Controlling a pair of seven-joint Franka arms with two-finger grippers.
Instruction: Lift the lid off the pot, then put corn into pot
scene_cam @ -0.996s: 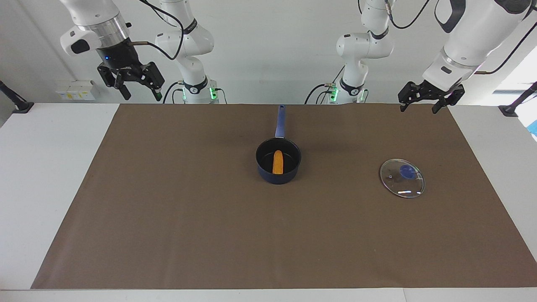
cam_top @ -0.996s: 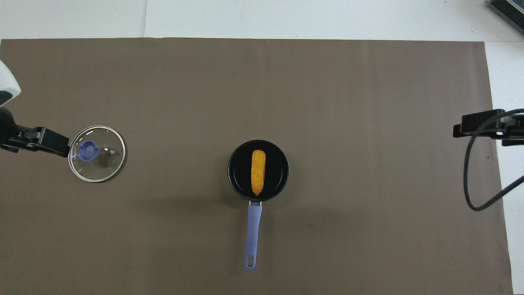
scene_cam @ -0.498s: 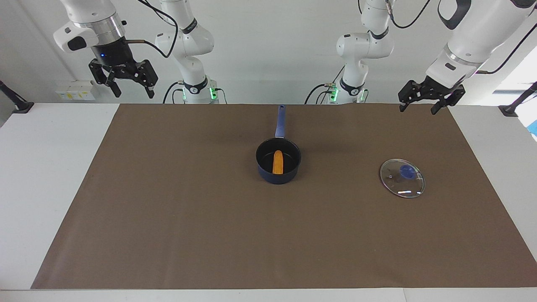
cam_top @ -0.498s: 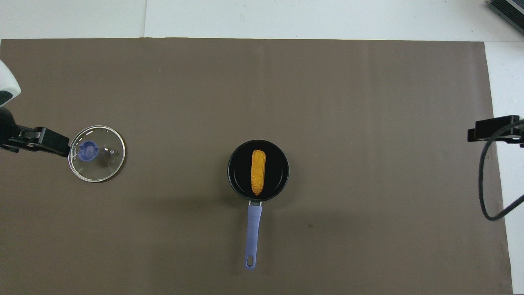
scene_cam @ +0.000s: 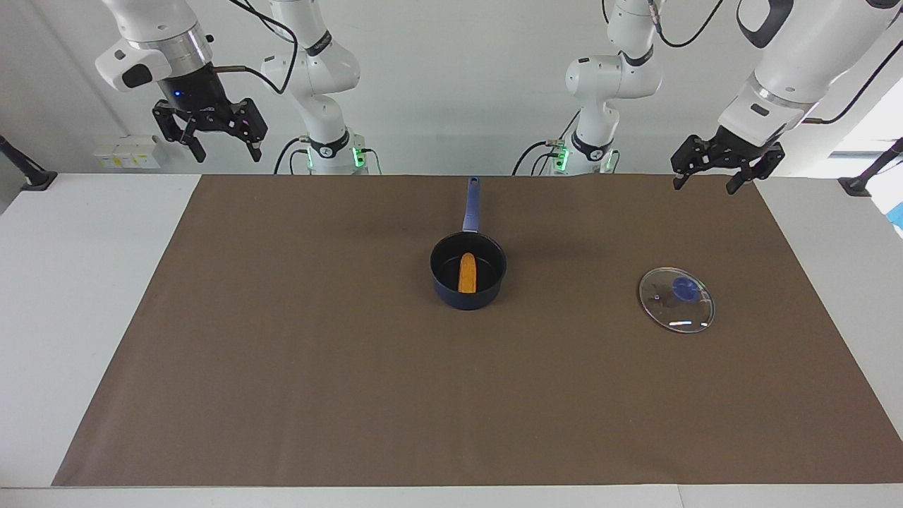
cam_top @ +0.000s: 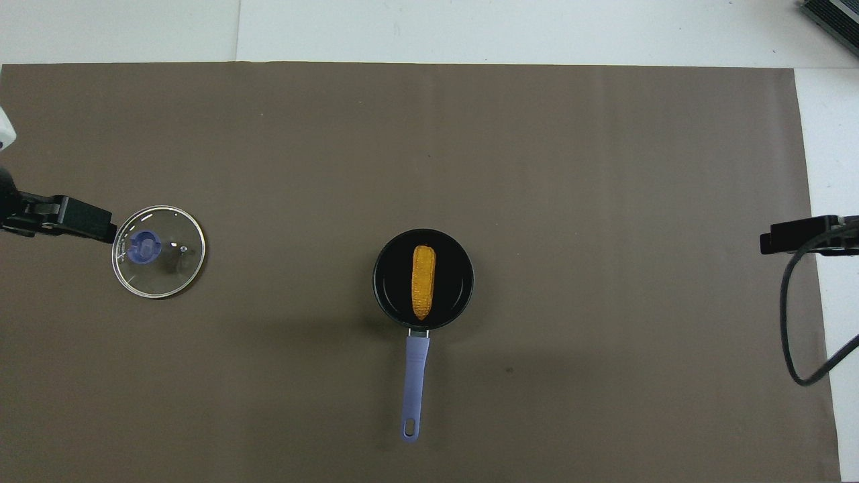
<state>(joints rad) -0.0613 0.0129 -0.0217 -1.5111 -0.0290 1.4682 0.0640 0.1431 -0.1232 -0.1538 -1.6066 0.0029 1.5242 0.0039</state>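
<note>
- Brown paper-like mat (scene_cam: 296, 339) covers most of our white table (scene_cam: 77, 296), which shows bare at both ends and along the edges.
- About midway across the table's depth, our left gripper (scene_cam: 714, 169) hangs in the air over the mat's edge at the left arm's end, fingers spread apart and holding nothing; in the overhead view only its dark tip (cam_top: 64, 218) shows.
- Our right gripper (scene_cam: 221, 144) hangs high over the bare table at the right arm's end, fingers likewise apart and empty; from overhead its tip (cam_top: 798, 236) shows, with a black cable (cam_top: 795, 322) looping below it.
- On the mat's middle line we see the pot (scene_cam: 468, 271), dark navy with a black inside, its long blue handle (cam_top: 414, 386) pointing straight toward our bases.
- Inside the pot lies the corn (cam_top: 423, 282), an orange-yellow cob resting on the pot's floor in line with the handle.
- Toward the left arm's end, well apart from the pot and a little farther from us, the lid (scene_cam: 676, 299) lies flat on the mat, clear glass with its blue knob (cam_top: 144, 246) up.
- At our backs stands a plain white wall (scene_cam: 451, 85), with green lights at both arm bases.
</note>
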